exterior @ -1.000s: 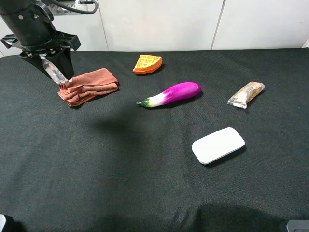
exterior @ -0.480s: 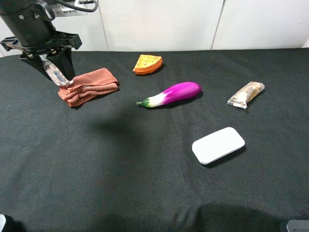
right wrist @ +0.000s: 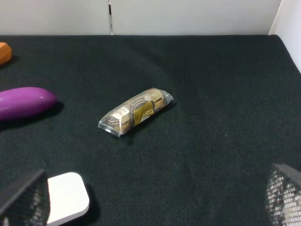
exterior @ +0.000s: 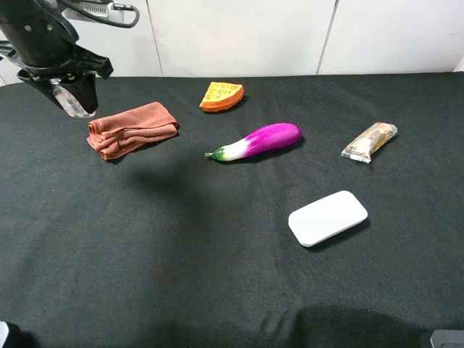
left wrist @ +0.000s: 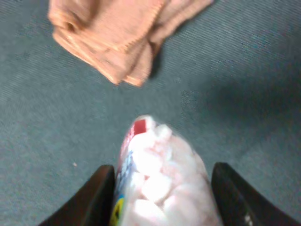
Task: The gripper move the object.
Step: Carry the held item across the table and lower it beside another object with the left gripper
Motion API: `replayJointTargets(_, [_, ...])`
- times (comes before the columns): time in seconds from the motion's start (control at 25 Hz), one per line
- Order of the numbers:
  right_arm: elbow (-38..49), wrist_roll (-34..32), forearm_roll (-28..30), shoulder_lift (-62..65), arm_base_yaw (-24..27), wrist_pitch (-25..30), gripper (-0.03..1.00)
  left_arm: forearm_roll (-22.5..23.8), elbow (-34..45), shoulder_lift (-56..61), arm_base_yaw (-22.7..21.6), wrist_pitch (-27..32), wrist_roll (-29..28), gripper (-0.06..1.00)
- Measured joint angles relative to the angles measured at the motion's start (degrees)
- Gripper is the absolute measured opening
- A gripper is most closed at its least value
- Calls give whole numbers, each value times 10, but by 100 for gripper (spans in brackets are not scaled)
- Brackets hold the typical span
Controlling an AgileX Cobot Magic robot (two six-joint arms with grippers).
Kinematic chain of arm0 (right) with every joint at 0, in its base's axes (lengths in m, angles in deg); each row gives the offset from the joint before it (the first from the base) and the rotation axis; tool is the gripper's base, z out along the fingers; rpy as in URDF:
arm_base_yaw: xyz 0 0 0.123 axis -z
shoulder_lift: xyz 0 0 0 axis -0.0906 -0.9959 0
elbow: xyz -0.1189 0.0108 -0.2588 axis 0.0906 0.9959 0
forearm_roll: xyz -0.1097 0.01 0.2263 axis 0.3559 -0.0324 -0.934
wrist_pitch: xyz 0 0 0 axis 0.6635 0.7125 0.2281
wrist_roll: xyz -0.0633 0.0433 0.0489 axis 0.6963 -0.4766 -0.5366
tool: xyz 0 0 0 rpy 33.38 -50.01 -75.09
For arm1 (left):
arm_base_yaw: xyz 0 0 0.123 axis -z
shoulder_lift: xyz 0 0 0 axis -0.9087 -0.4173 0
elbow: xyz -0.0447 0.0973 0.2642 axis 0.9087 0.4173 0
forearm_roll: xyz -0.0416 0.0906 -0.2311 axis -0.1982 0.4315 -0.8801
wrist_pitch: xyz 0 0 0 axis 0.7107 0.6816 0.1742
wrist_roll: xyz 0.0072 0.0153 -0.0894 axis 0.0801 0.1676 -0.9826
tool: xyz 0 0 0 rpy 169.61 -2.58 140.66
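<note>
The left gripper [exterior: 70, 96] is clenched on the plastic packet [exterior: 73, 106], one dark finger [left wrist: 96, 195] on each side of its clear body. The packet's pale pinkish-white contents fill the gap between the jaws in the left wrist view. Nothing else touches the tool.

The folded rust-coloured cloth [exterior: 133, 129] is the landmark. The packet hangs just off the cloth's left end, apart from it and, by the look of the exterior view, clear of the black tabletop [exterior: 181, 275]. Its long axis runs nearly upright with a slight tilt, the free end pointing down and out of the fingers. In the wrist view the cloth [left wrist: 117, 35] lies ahead of that free end, near but not under it.

So the packet is already in the tool. The coming move likely depends on which way it is carried from the cloth, and the frames do not show a destination.

The right gripper [right wrist: 153, 205] stands well apart from the cloth, its fingers spread wide and empty, facing the wrapped snack bar [right wrist: 135, 111] and the white flat box [right wrist: 68, 197]. The left arm is plainly the nearer one.
</note>
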Motion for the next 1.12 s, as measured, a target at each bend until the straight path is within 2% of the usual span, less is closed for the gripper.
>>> replayJointTargets(0.24, [0, 0, 0, 0, 0, 0, 69, 2, -15, -55, 0, -3, -2, 49])
replayJointTargets(0.68, [0, 0, 0, 0, 0, 0, 69, -20, -73, -118, 4, -23, 8, 49])
replayJointTargets(1.12, [0, 0, 0, 0, 0, 0, 69, -26, -107, -182, 52, -28, 13, 49])
